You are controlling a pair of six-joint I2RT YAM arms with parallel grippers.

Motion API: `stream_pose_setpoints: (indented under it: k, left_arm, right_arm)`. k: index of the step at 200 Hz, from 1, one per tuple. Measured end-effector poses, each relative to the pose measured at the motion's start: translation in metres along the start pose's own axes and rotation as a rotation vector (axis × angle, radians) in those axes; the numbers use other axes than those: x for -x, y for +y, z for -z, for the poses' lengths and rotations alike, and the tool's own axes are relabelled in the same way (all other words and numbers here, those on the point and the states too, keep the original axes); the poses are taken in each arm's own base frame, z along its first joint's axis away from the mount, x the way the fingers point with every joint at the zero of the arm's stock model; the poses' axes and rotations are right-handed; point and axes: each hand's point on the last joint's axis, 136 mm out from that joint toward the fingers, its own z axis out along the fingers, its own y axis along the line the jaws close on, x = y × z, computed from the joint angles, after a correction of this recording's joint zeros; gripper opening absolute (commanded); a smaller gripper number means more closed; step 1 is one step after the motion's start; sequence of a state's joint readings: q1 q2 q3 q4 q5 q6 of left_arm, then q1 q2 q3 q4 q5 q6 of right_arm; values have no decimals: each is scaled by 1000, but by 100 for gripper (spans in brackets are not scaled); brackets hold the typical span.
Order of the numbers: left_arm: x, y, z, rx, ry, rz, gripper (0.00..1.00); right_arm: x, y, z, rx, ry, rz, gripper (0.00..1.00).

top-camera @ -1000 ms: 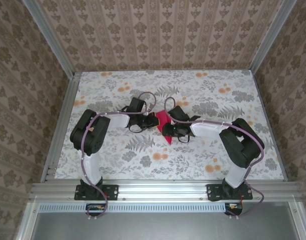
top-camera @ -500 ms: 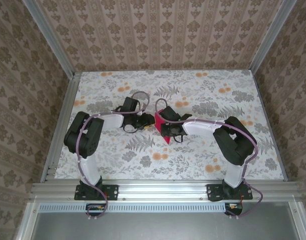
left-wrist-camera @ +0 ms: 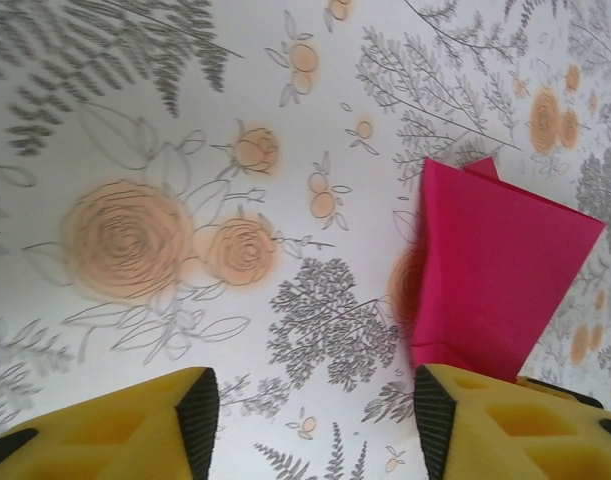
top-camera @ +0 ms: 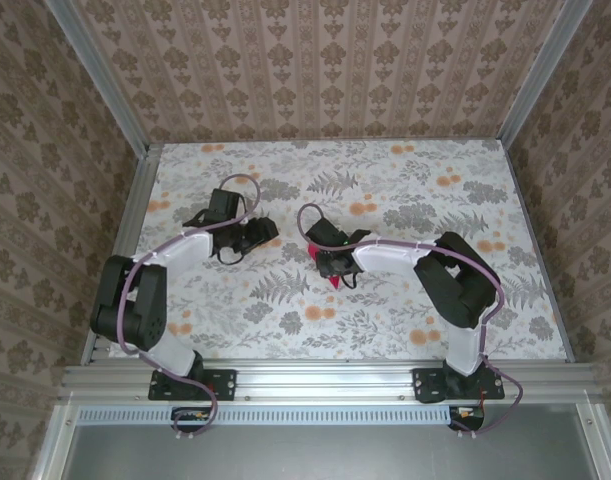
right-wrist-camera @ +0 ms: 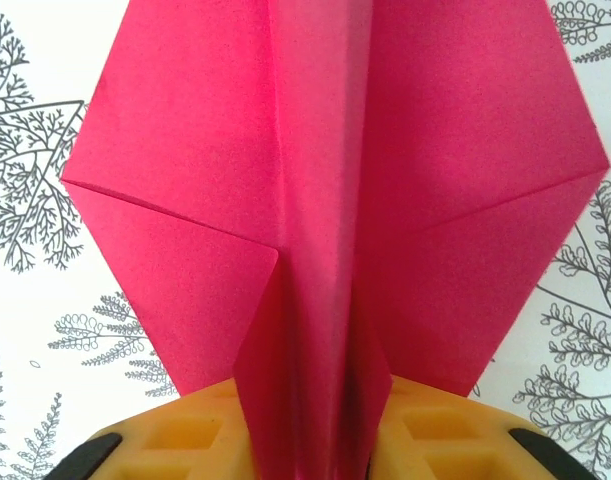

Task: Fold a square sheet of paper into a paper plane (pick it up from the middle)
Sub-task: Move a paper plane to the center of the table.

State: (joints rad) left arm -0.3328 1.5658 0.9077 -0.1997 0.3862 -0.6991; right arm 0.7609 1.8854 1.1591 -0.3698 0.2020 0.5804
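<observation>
Left arm, right arm: white links, black joints
Purple cables loop along each; fingers yellow, black-edged.

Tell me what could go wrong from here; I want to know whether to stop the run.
1. The right claw alone is closing on the paper plane at its thin centre ridge, while the left claw stands open and empty. The paper might slip, or its folds might spring apart.
2. In the left wrist view a corner of the paper lies right beside one finger of the left claw. A sideways move could snag or crumple it.
</observation>
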Motion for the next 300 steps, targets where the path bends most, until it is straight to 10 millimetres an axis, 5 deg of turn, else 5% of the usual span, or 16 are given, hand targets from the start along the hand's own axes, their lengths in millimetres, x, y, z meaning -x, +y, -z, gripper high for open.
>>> stream_pose_setpoints:
  k: [51, 87, 145, 179, 226, 300]
  left_arm:
    - [3, 27, 16, 103, -41, 22, 82]
    - [2, 49, 30, 172, -68, 46, 95]
    - [5, 69, 55, 237, -128, 75, 100]
    - [2, 74, 61, 252, -139, 75, 100]
    - [-2, 77, 61, 264, -126, 76, 100]
    - [-2, 78, 60, 267, -119, 75, 100]
  right_arm:
    - [5, -1, 6, -55, -33, -12, 1]
    - [13, -9, 12, -109, -53, -19, 0]
    - [76, 0, 33, -86, -163, -56, 1]
    - [95, -1, 11, -101, -158, -65, 4]
    - [91, -3, -20, -106, -95, -72, 9]
    - [82, 0, -39, -101, -41, -64, 17]
